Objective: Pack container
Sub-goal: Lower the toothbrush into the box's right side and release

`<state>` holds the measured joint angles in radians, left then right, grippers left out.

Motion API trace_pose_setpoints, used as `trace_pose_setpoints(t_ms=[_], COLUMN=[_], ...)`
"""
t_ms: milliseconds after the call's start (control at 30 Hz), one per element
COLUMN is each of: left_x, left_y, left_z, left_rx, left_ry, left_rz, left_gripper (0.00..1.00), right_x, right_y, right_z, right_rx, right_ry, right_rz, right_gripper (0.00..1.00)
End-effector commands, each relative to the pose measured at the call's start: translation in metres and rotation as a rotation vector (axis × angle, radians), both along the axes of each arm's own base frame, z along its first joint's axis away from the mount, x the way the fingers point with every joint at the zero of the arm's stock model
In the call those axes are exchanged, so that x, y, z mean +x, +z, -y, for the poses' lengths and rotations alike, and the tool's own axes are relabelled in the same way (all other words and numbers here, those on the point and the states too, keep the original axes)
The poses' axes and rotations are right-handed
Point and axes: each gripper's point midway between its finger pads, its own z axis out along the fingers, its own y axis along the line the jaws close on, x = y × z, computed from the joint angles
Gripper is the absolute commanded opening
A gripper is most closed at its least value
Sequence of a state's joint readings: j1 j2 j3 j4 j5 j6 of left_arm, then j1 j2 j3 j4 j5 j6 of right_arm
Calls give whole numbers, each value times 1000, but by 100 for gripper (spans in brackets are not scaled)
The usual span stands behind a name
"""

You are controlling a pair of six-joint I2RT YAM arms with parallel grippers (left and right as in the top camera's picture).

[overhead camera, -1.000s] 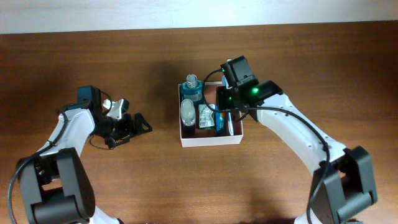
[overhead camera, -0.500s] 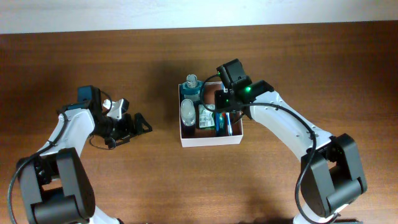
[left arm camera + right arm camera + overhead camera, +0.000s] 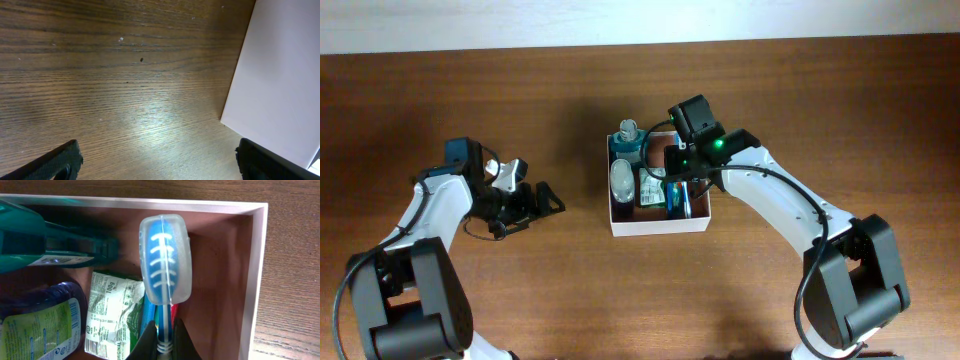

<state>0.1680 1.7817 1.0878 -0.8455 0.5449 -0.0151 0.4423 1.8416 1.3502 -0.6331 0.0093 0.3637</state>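
The container (image 3: 660, 224) is a square white-walled box with a reddish-brown inside, at mid table. It holds a teal bottle (image 3: 628, 141), a clear bottle (image 3: 622, 180), a green-and-white packet (image 3: 651, 188) and a blue toothbrush. My right gripper (image 3: 682, 182) is inside the container, shut on the blue-and-white toothbrush (image 3: 164, 330), whose capped head (image 3: 165, 257) points at the far wall (image 3: 150, 202). The teal bottle (image 3: 50, 247), a blue bottle (image 3: 40, 325) and the packet (image 3: 112, 312) lie to its left. My left gripper (image 3: 535, 200) is open and empty over bare wood (image 3: 125, 90), left of the container.
The container's white outer wall (image 3: 280, 80) fills the right side of the left wrist view. The brown wooden table (image 3: 520, 290) spreads around the box. A pale wall edge (image 3: 620, 20) runs along the back.
My right gripper has moved slightly lower into the container with the toothbrush. The left arm has not moved.
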Motion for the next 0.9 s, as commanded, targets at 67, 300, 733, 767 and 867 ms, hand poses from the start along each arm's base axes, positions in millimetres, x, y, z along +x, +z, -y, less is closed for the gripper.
trace_pose_setpoints(t_ms=[67, 300, 733, 767, 867], left_x=[0, 0, 0, 0, 0], left_y=[6, 6, 6, 6, 6], left_z=[-1, -1, -1, -1, -1], left_rx=[1, 1, 1, 1, 1], left_ry=[-7, -7, -7, -7, -7], left_rz=[26, 26, 26, 26, 26], left_gripper=[99, 99, 99, 99, 99], right_x=[-6, -5, 7, 8, 4], right_y=[-12, -11, 51, 77, 123], right_z=[-4, -4, -3, 2, 13], right_rx=[5, 7, 20, 24, 42], right_ry=[5, 4, 33, 29, 10], right_rz=[-26, -24, 65, 93, 144], right_gripper=[4, 5, 29, 29, 29])
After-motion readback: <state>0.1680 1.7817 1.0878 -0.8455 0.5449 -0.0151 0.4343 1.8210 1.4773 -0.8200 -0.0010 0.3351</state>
